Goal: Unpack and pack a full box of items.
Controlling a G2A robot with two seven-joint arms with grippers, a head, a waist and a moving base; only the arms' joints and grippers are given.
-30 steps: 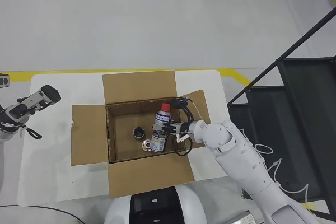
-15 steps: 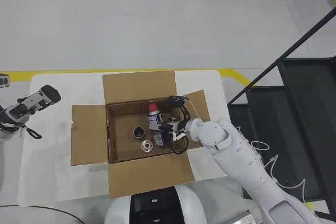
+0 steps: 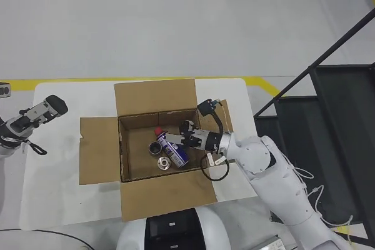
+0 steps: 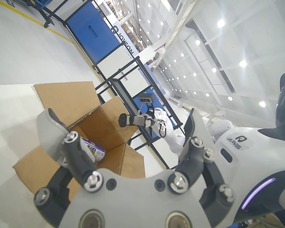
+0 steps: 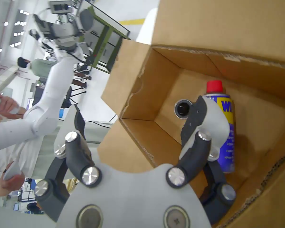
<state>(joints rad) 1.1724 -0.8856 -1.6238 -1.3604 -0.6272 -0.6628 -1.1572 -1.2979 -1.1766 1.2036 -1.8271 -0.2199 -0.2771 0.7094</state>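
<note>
**Spray can in the box.** The spray can [image 3: 172, 151], blue and yellow with a red cap, is lying tipped over inside the open cardboard box [image 3: 155, 97]. Its cap is pointing toward the far wall and its base toward the near one. Laid this way it is sitting below the rim. That is probably the reason for the pose, since the flaps could then fold over it once packing is finished. Whether it is resting flat on the box floor or leaning on a neighbour cannot be told.

Just beside it, on the side toward the left arm, a dark round item [image 3: 155, 148] and a metal round item [image 3: 164, 163] are sitting on the box floor. They are leaving the right half of the floor to the can.

The right gripper [image 5: 137, 106] is hanging inside the box opening, close above the can. Its jaws are spread wide and gripping nothing. One finger is crossing in front of the can, and contact there cannot be judged, so the can appears to be resting under its own weight.

The left gripper [image 4: 120, 117] is hovering over the left margin of the bench [image 3: 56, 187], well apart from the box. Its jaws are likewise wide open and empty. This arm is probably parked there to leave the opening free for the working arm.
</note>
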